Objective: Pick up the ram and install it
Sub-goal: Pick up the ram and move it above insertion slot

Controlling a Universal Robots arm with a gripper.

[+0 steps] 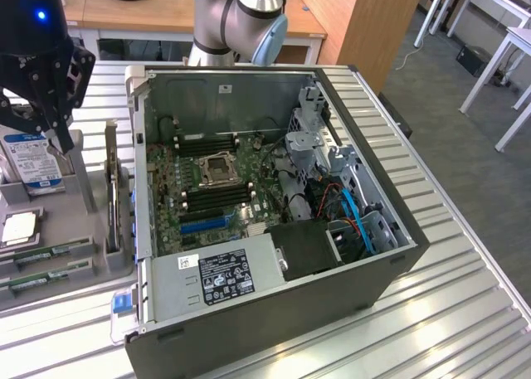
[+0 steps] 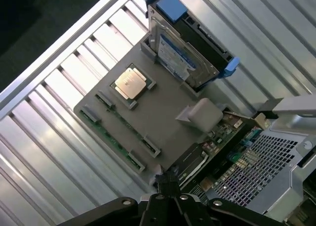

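Two ram sticks (image 1: 48,255) stand on edge side by side in a grey holder tray (image 1: 83,230) at the exterior view's left, beside the open computer case (image 1: 274,313). In the wrist view one green ram stick (image 2: 109,137) runs along the tray's edge. My black gripper (image 1: 60,140) hangs above the tray's right end, away from the hard drive, clear of the ram. Its fingers (image 2: 166,180) are shut together with nothing between them. Inside the case, the motherboard (image 1: 178,176) shows black memory slots (image 1: 217,196) next to the processor socket.
On the tray also sit a hard drive (image 1: 33,159) with a blue-white label, a processor chip (image 1: 18,228) and an upright expansion card (image 1: 111,192). The case holds a power supply (image 1: 216,275), a drive cage (image 1: 311,138) and blue cables (image 1: 353,213). Ribbed metal tabletop (image 1: 448,313) surrounds everything.
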